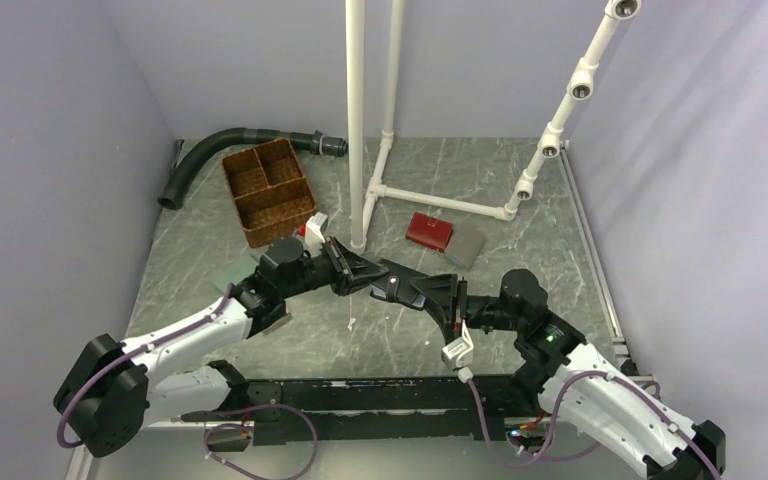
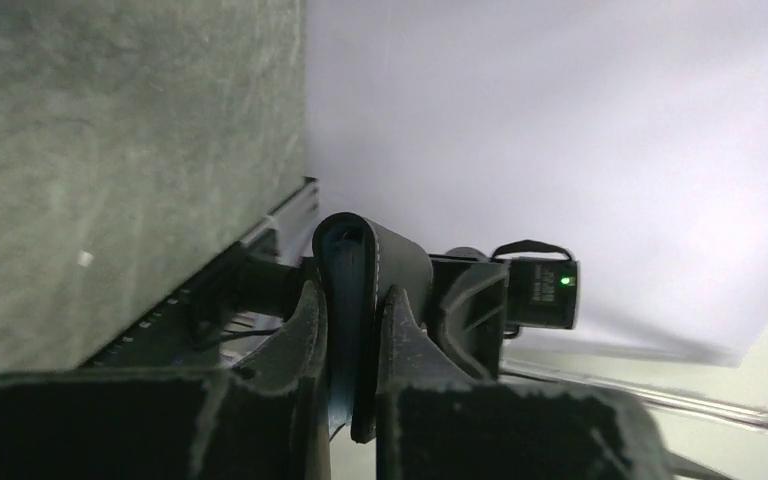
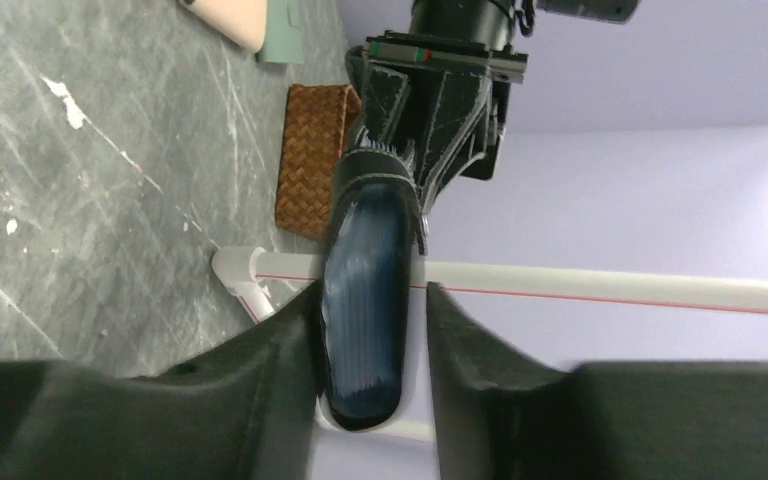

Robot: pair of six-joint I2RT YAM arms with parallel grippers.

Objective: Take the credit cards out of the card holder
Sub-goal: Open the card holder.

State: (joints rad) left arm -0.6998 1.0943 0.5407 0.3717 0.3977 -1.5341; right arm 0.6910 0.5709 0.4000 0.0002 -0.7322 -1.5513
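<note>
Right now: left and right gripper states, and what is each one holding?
Left gripper: closed, pinching one end of the folded card holder.
Right gripper: opening, releasing the other end of the same card holder.

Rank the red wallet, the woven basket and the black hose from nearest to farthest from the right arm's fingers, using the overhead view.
1. red wallet, just beyond the right fingers, mid-table.
2. woven basket, further off to the back left.
3. black hose, in the far back-left corner.
</note>
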